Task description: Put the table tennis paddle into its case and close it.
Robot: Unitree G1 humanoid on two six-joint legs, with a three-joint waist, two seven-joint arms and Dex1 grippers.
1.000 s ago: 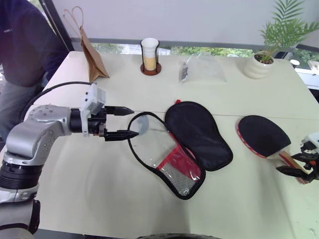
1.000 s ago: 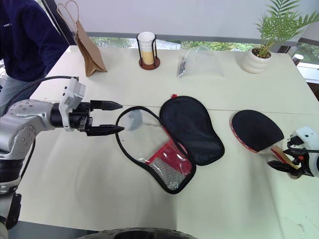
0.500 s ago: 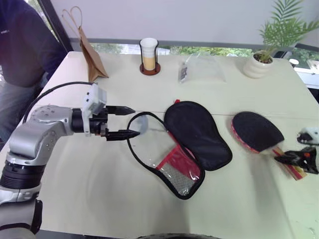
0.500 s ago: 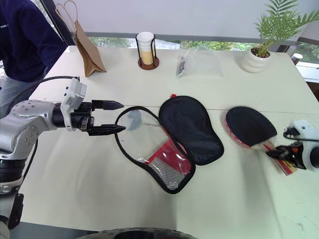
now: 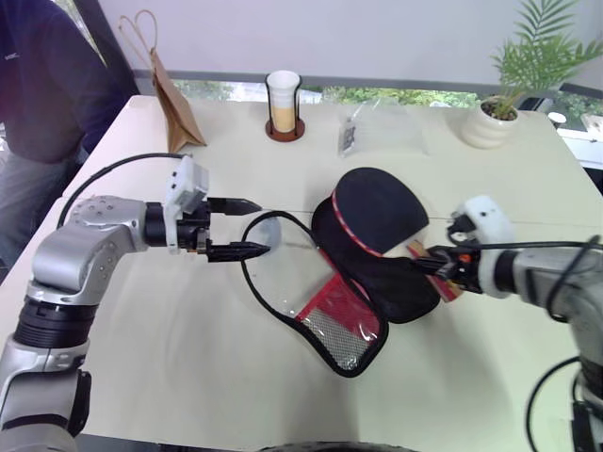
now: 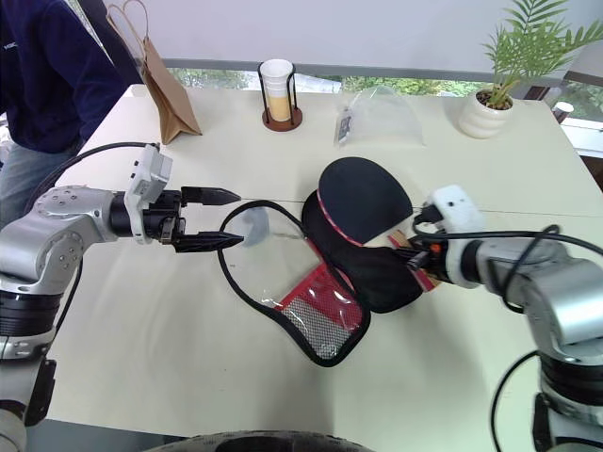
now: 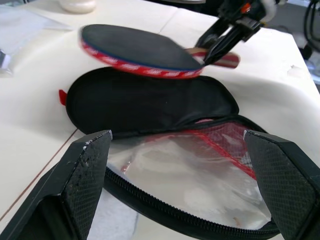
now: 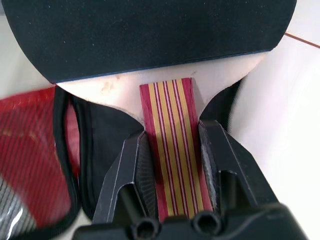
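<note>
At frame centre, the right gripper (image 5: 435,264) clamps the table tennis paddle (image 5: 377,213) by its handle (blade tilted upper-left, handle lower-right) above the open case (image 5: 325,292). Left gripper (image 5: 237,227), jaws apart, hovers beside the case's rim.

A brown paper bag (image 5: 168,92), a cup in a wire holder (image 5: 283,105), a clear plastic bag (image 5: 382,130) and a potted plant (image 5: 499,105) line the table's (image 5: 170,377) far edge; a seated person (image 5: 42,85) looks on.
</note>
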